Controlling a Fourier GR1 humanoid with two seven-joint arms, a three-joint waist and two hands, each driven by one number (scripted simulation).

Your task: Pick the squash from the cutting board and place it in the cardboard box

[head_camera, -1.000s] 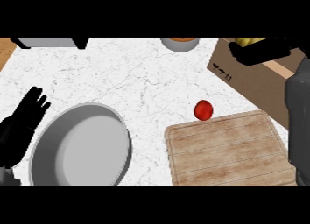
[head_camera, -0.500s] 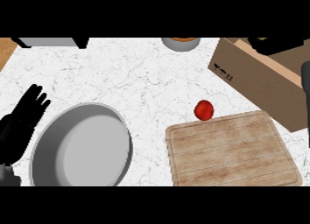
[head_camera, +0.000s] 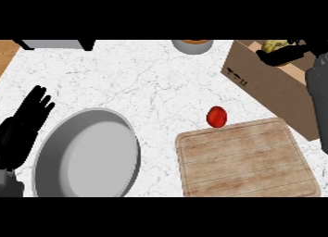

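Resting far left of the cutting board (head_camera: 245, 162), the left hand (head_camera: 20, 132) has straight, spread fingers. Next comes a big grey bowl (head_camera: 85, 157), just left of the board. A red tomato (head_camera: 217, 116) sits by the board's top edge. Up and right of the board, the right hand (head_camera: 290, 53) curls round the yellow squash (head_camera: 274, 45), over the cardboard box (head_camera: 269, 88).

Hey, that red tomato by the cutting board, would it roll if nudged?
Probably: the tomato looks round and smooth on a flat counter, so a nudge would likely roll it. The cutting board edge beside it might stop it that way. Its rounded, smooth skin may slip from a pinch.
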